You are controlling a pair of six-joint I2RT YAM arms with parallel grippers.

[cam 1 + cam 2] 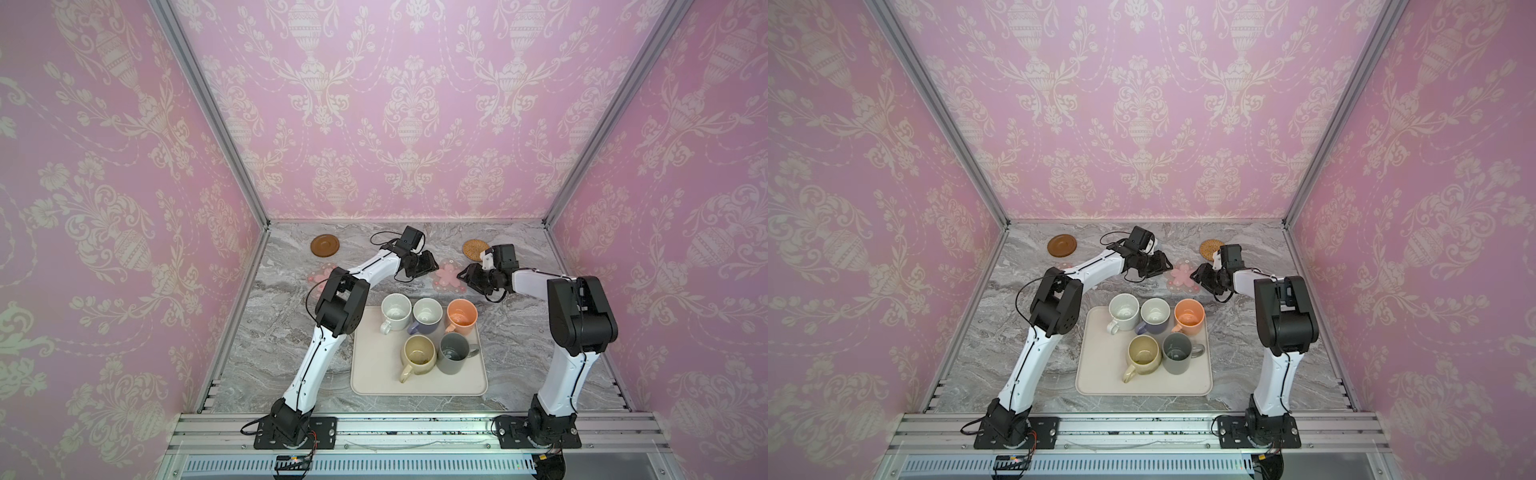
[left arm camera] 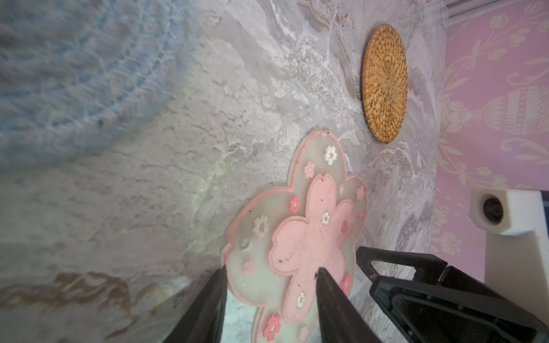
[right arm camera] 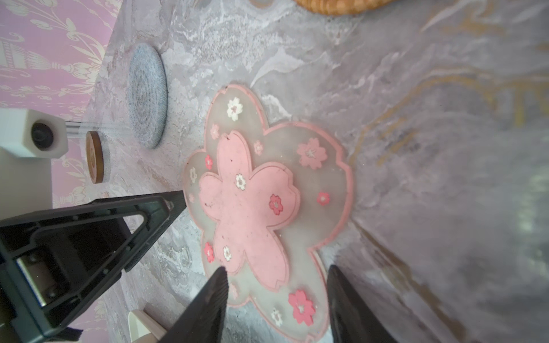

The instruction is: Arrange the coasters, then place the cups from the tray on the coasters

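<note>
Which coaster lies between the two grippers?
The pink flower-shaped coaster mid-table, flanked by left gripper and right gripper; its pink twin sits half-hidden by the left arm.

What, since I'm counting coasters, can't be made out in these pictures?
Blue coaster: blurred, cut off by the edge, left wrist view.
Left pink coaster: largely behind left arm, both top views.
Rattan coaster: cut off by the edge, right wrist view.

Bright, even light; shadows are faint. The wall pattern stretches toward the edges in both top views. The blue coaster blurs in the left wrist view, the tabletop in the right.
</note>
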